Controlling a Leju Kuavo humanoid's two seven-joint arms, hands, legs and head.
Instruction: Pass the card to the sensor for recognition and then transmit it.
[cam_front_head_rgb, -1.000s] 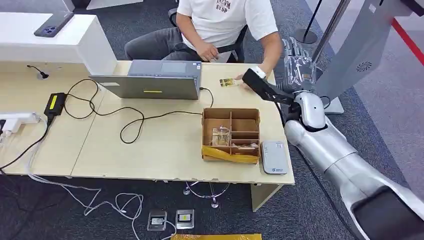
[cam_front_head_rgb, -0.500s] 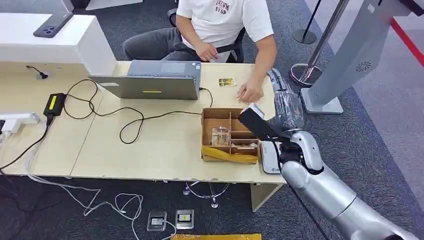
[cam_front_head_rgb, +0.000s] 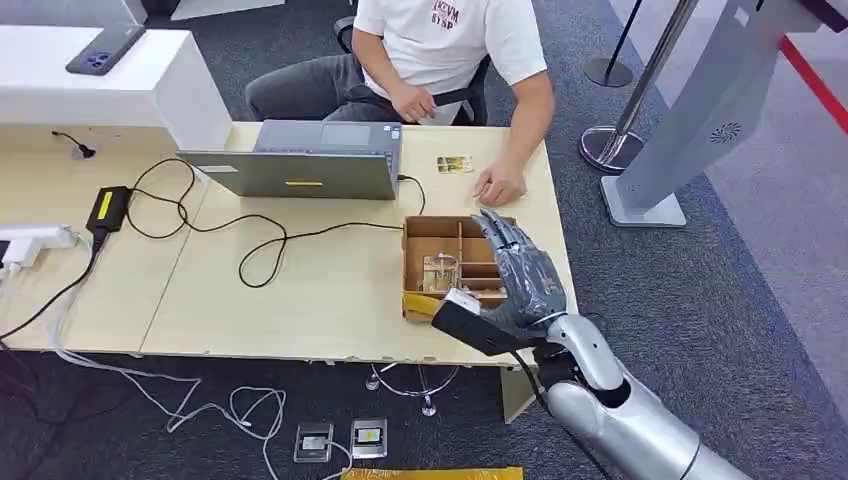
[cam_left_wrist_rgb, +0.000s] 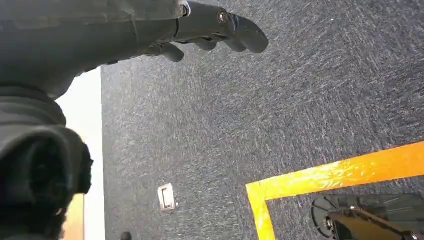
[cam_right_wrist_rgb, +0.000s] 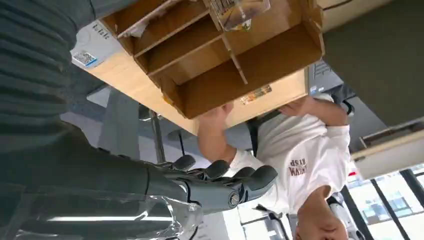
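Now the right hand (cam_front_head_rgb: 520, 270), fingers spread and seemingly empty, is being drawn back over the box (cam_front_head_rgb: 462, 268); the card (cam_front_head_rgb: 455, 164) is being left at twelve o'clock, apparently delivered.

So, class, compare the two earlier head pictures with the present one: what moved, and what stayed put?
The right robot hand drew back from the table's far edge, near the person's hand, to above the divided box, fingers spread, holding nothing. The card stayed on the table by the laptop; box and laptop are unmoved.

Matt wooden desk (cam_front_head_rgb: 330, 300), cardboard box (cam_front_head_rgb: 460, 232), rough carpet (cam_front_head_rgb: 740, 270)
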